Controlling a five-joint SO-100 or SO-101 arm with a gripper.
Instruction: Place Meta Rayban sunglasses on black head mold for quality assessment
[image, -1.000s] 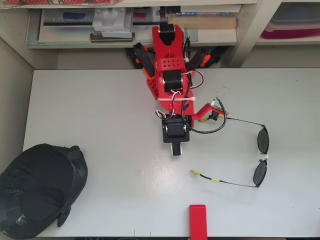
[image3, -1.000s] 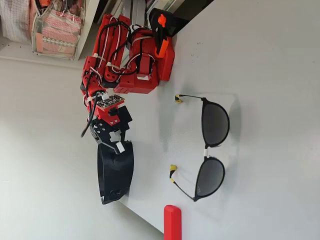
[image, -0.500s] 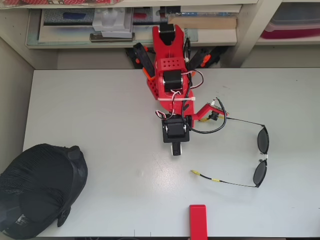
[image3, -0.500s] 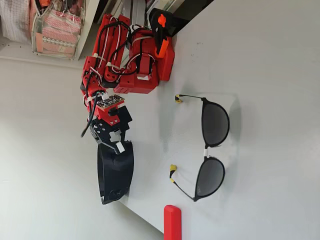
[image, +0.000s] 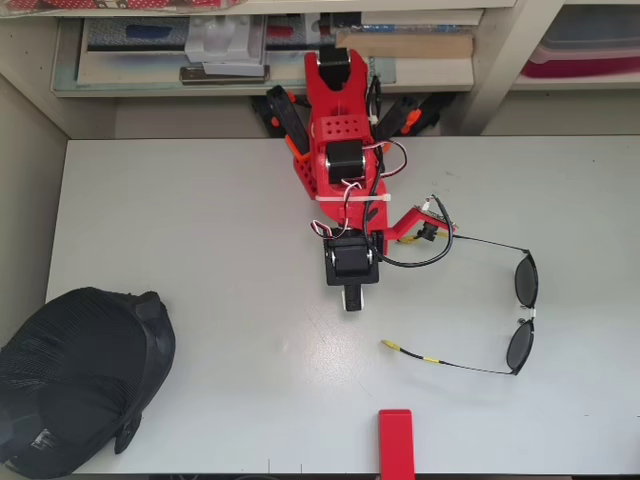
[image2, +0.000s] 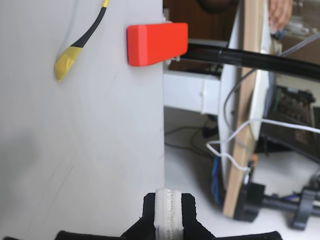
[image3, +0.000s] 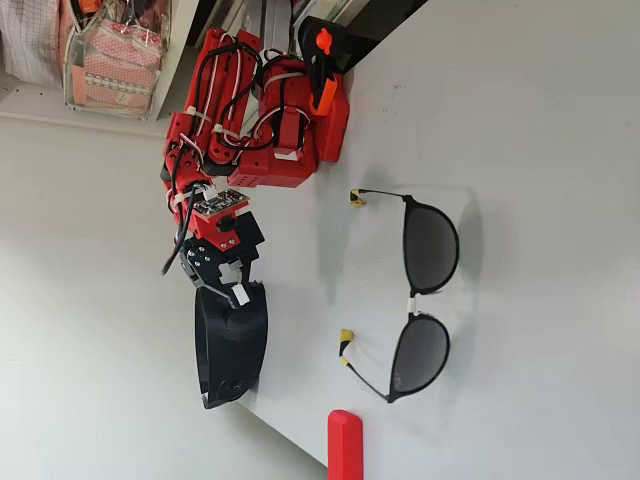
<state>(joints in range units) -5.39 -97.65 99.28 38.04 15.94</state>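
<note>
Nothing has shifted across the last second: arm, sunglasses and head mold sit exactly where they were. The pincer (image: 351, 298) hangs above the bare middle of the table (image: 220, 220), its jaws pressed together on nothing, as the wrist view shows the white-padded tips (image2: 168, 212) meeting with no gap.

In the overhead view the sunglasses (image: 520, 312) lie unfolded toward the right side of the table, lenses at the far right and both temples reaching left toward the arm; the nearer yellow tip (image: 391, 346) ends just short of the pincer. The head mold (image: 75, 380) rests at the lower left corner, well apart from the glasses. A small red block (image: 396, 440) stands at the front edge.

The glasses look light, thin and springy, with slippery lenses that smudge or scratch easily. A sensible grip would probably be on the bridge between the lenses or a temple near its hinge, closing gently so the wire frame does not bend or twist away.
</note>
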